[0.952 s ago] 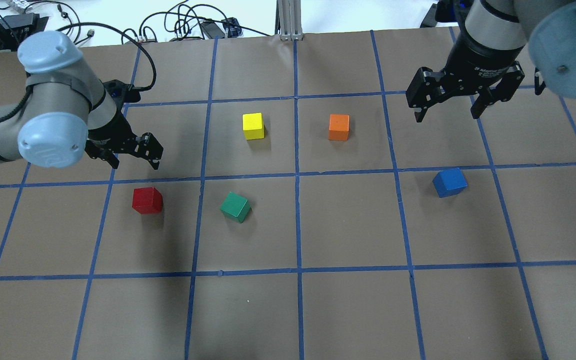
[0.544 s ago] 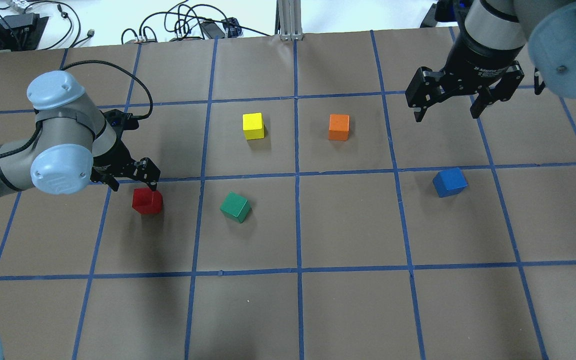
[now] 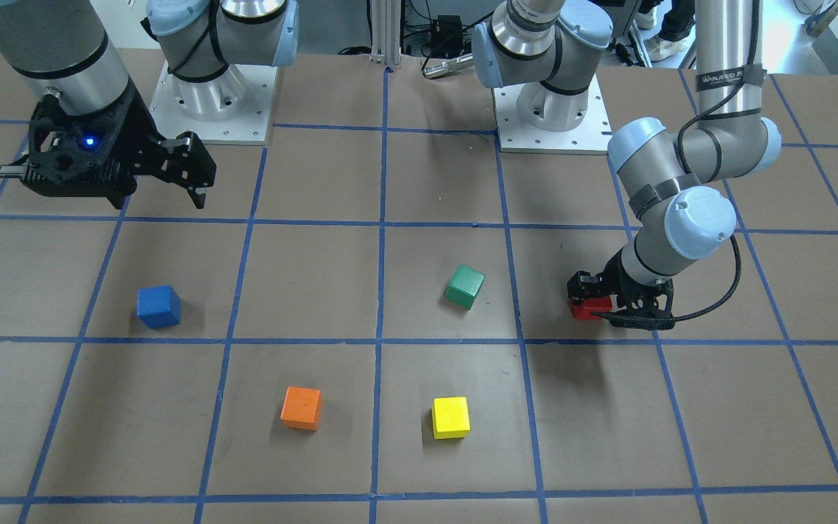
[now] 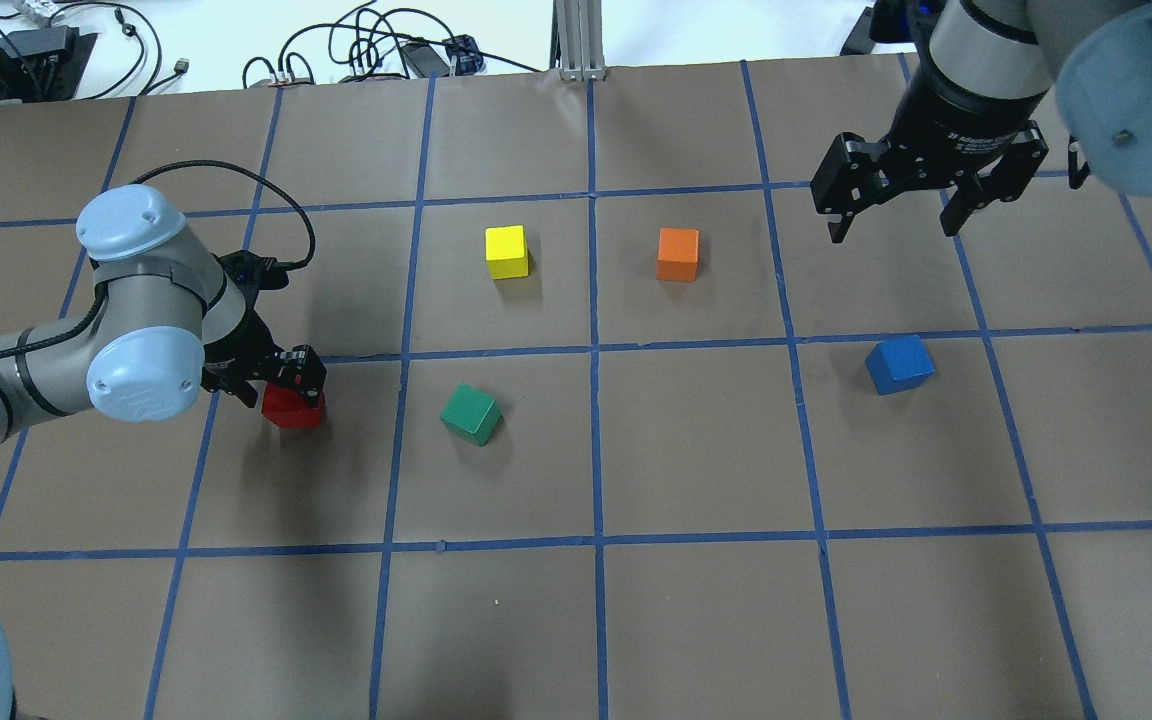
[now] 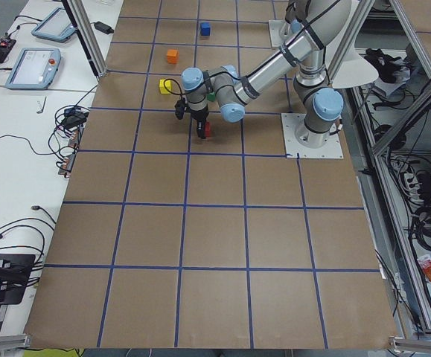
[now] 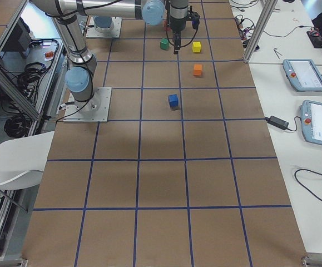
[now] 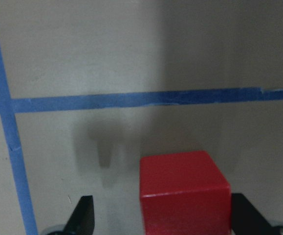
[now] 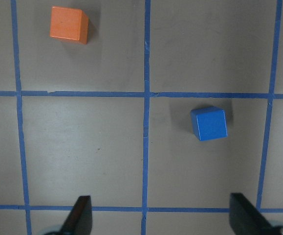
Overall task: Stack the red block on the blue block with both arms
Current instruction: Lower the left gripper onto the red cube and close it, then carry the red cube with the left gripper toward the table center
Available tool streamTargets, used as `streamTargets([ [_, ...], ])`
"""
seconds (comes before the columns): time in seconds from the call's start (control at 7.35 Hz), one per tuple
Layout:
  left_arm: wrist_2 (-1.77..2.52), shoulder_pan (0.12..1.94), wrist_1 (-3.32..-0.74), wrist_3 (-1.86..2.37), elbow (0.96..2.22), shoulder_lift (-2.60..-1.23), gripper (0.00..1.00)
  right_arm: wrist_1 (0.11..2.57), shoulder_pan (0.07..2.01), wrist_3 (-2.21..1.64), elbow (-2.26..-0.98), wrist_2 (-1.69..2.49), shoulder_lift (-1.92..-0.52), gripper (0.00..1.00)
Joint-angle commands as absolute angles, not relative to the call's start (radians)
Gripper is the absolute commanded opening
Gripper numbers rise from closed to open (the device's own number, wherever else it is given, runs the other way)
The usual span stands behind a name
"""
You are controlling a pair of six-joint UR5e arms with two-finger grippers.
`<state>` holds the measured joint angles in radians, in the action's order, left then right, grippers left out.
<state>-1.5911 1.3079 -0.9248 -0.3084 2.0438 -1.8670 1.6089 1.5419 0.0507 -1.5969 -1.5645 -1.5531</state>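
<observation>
The red block (image 4: pixel 293 411) sits on the brown table, left of centre. My left gripper (image 4: pixel 276 385) is down over it, open. In the left wrist view the red block (image 7: pixel 183 191) lies between the two fingers, close to the right finger (image 7: pixel 246 218), with a gap to the left one. In the front view the gripper (image 3: pixel 612 304) partly hides the red block (image 3: pixel 585 309). The blue block (image 4: pixel 899 364) sits alone on the right. My right gripper (image 4: pixel 896 215) hovers open and empty above the table beyond it. The right wrist view shows the blue block (image 8: pixel 209 123) ahead of the fingers.
A green block (image 4: pixel 471 414) lies tilted just right of the red one. A yellow block (image 4: pixel 506 251) and an orange block (image 4: pixel 678 254) sit farther back in the middle. Blue tape lines grid the table. Cables lie beyond the far edge.
My left arm has moved forward and down from behind the red block, and its open fingers now straddle it. The right arm and all blocks have stayed put.
</observation>
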Motion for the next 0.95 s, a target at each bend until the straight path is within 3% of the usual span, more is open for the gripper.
streamTargets([
  [0.0, -1.586, 1.342, -0.920, -0.318, 2.031, -1.862, 0.00, 1.609, 1.542, 0.051, -1.597, -1.563, -1.552, 1.00],
  [0.54, -1.559, 1.683, -1.136, 0.006, 1.734, -1.879, 0.00, 1.606, 1.543, 0.051, -1.597, -1.565, -1.552, 1.00],
  [0.82, -1.513, 1.836, -1.111, 0.194, 1.701, -1.928, 0.00, 1.606, 1.542, 0.054, -1.597, -1.565, -1.552, 1.00],
])
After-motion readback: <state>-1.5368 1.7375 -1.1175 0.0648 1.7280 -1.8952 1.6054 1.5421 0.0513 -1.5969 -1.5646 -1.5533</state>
